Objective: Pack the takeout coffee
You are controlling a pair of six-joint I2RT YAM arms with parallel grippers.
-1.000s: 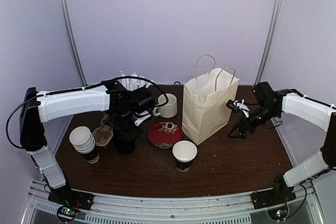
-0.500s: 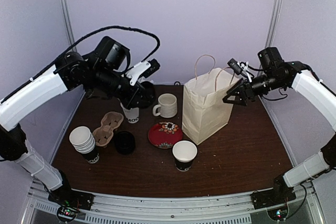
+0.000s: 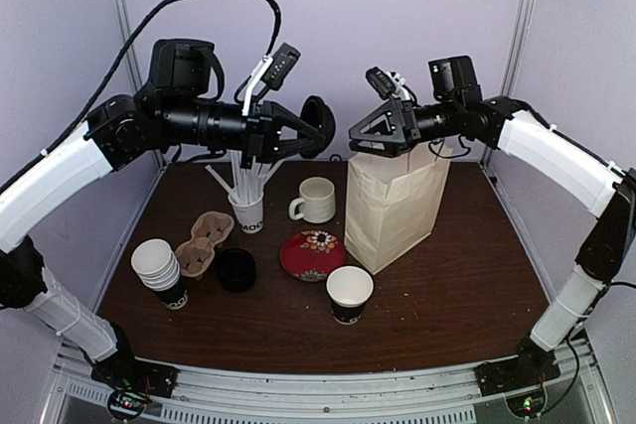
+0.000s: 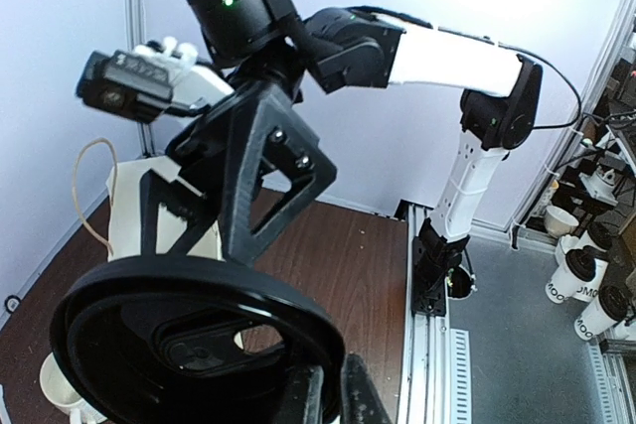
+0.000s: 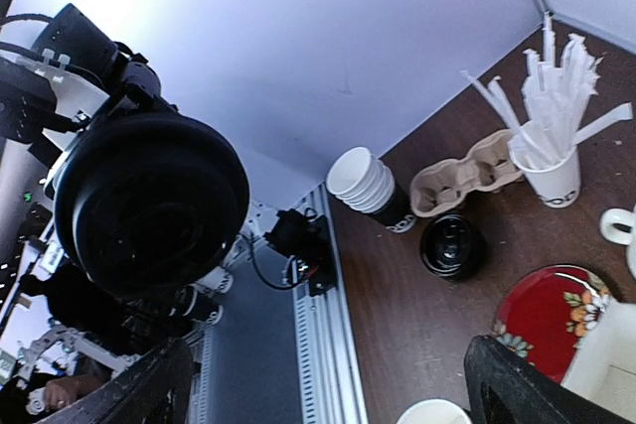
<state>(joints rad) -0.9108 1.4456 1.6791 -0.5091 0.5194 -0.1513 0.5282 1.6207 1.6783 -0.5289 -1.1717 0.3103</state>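
Brown table [image 3: 447, 275] in a lilac-walled booth; two robot arms face each other above a paper bag [image 3: 393, 206].
The left gripper [image 3: 306, 131], fingers pressed together, pinches a black lid [image 3: 318, 126] by its rim, facing the right gripper [image 3: 360, 134], spread wide over the bag, probably for a handover. A stack of coffee cups [image 3: 237, 270] stands at the left, just beside a cardboard carrier [image 3: 204, 243]. A straw cup [image 3: 248, 220] reads MOCO.
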